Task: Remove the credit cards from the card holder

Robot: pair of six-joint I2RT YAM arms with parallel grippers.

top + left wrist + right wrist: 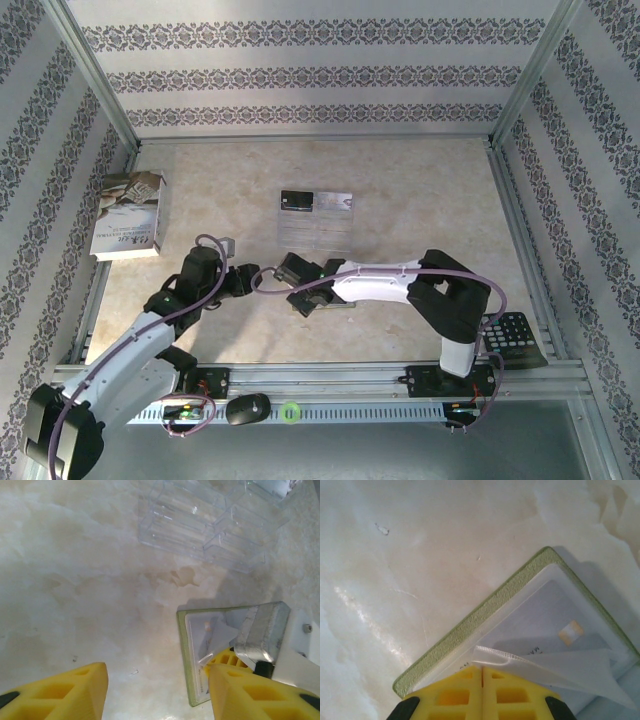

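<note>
Right gripper [482, 674]: fully closed, tips down on open holder [465, 626], likely pinning it flat; grip on pocket flap [545, 664] unclear.
Left gripper [156, 680]: about half open, empty, just beside holder's edge, likely poised to pull.
Holder: mid-bench, toward near edge; chip card [555, 622] inside pocket.
Cards [298, 201]: two out, toward far edge.

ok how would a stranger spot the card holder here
On the table, find the clear plastic tray in the middle; just nearer the robot lies the card holder, open, at the tip of the right gripper. It alone has a yellow-green rim, with a pale chip card in its pocket.
</note>
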